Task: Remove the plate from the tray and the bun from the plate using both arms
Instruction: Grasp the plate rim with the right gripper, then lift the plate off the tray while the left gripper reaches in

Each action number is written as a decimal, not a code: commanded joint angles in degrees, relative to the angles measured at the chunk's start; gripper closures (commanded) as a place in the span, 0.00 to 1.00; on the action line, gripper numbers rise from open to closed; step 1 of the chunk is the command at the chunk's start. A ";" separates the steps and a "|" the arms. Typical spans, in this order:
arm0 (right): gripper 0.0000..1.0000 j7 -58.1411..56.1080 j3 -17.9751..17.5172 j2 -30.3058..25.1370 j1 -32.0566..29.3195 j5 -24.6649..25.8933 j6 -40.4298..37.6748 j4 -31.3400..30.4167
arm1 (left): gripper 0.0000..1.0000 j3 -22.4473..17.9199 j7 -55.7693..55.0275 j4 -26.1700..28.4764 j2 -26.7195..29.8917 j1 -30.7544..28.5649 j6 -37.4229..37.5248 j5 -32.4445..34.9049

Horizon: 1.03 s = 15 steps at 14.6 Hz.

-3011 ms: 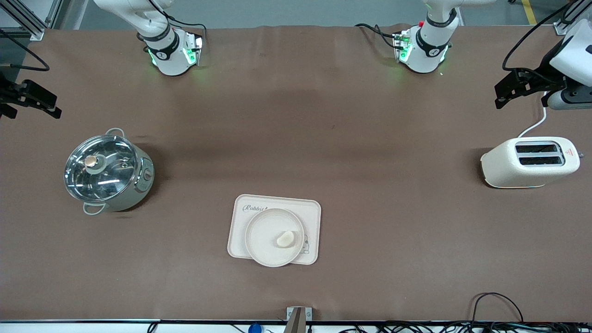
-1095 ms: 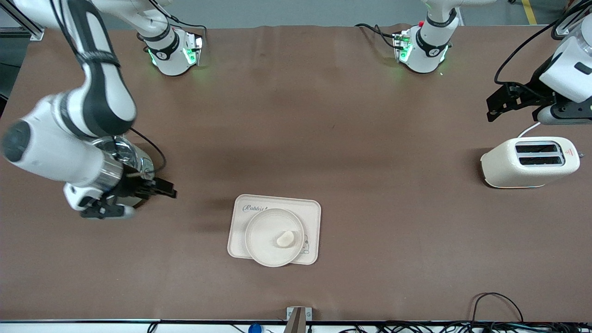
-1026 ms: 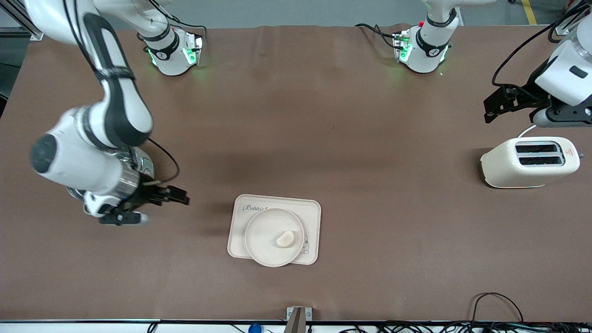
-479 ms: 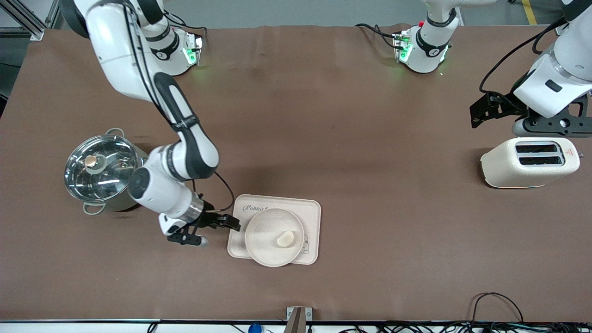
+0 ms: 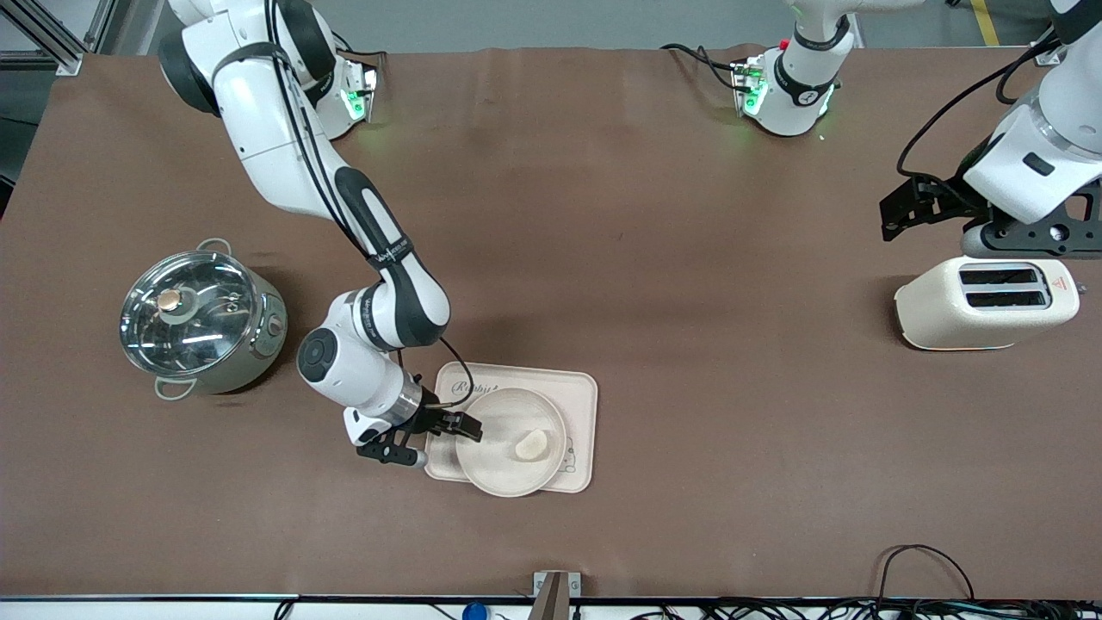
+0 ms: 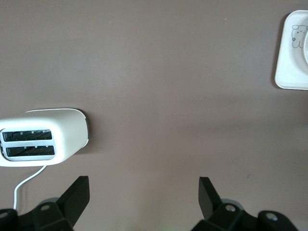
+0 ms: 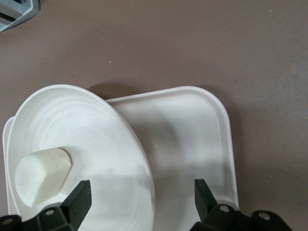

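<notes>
The round cream plate (image 5: 499, 452) lies on the rectangular cream tray (image 5: 578, 396), with the small pale bun (image 5: 531, 444) on it. My right gripper (image 5: 465, 429) is open at the plate's rim on the pot's side, its fingers astride the rim. In the right wrist view the plate (image 7: 96, 130), the bun (image 7: 41, 174) and the tray (image 7: 192, 130) take up the lower left and middle of the picture, with the open right gripper (image 7: 142, 192) over the rim. My left gripper (image 5: 895, 211) is open and empty in the air near the toaster; in the left wrist view it (image 6: 143, 192) is over bare table.
A steel pot with a glass lid (image 5: 196, 320) stands toward the right arm's end. A cream toaster (image 5: 986, 301) stands toward the left arm's end and shows in the left wrist view (image 6: 41, 137), where the tray's corner (image 6: 293, 57) also appears.
My right arm has swung in from the table's end past the pot to the plate's rim. My left gripper has shifted a little near the toaster. Plate, bun and tray have not moved.
</notes>
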<state>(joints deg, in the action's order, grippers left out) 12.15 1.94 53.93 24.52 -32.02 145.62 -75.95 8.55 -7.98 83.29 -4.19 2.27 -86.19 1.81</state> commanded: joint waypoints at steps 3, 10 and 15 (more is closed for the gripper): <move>0.97 0.69 -0.62 1.53 -0.18 -1.12 1.33 1.95 | 0.00 -0.03 0.60 0.11 0.06 -0.42 0.67 -0.93; 1.00 0.16 -3.42 -0.05 -1.84 -3.39 1.34 1.77 | 0.00 -0.03 0.60 0.29 -0.03 -0.42 0.76 -0.84; 1.00 -0.10 -3.78 -7.68 -2.11 -3.93 -6.54 -1.64 | 0.00 -0.03 0.60 0.03 0.05 -0.34 0.67 -0.67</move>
<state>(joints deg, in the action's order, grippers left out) 12.33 -0.64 51.89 23.64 -34.82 143.74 -73.61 8.51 -7.97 83.72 -4.39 2.14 -86.00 1.81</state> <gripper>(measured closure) 0.956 0.000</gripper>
